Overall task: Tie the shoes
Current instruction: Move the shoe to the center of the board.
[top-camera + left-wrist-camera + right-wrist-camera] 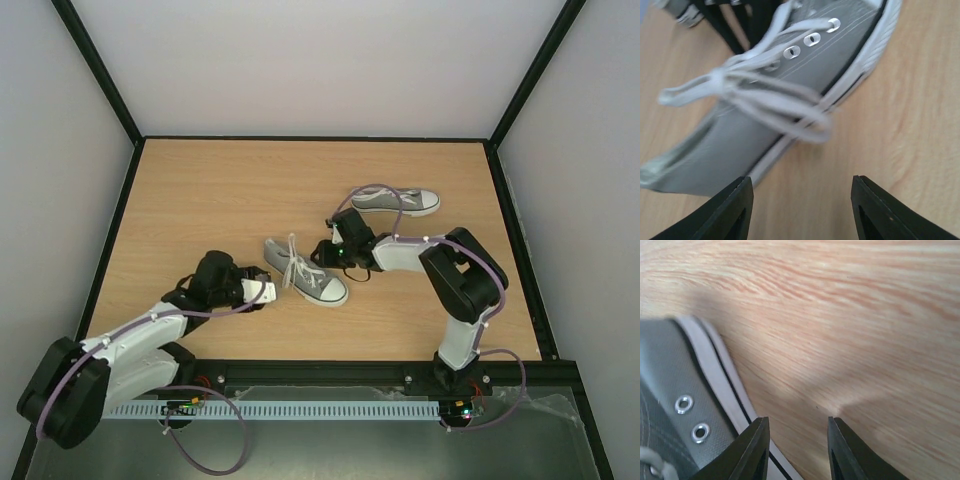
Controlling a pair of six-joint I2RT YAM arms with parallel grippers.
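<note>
Shoe (306, 272) at table (200, 200) centre, mate (396, 200) toward right edge. Laces (765, 100) look limp, slippery (canvas likely light, will skid): pinch a loop near its crossing. Left gripper (801, 200), right gripper (796, 440) both agape, empty.

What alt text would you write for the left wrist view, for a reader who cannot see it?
A grey sneaker with looped white laces lies on a wooden table; the left arm's two black fingers stand apart in the foreground, holding nothing.
</note>
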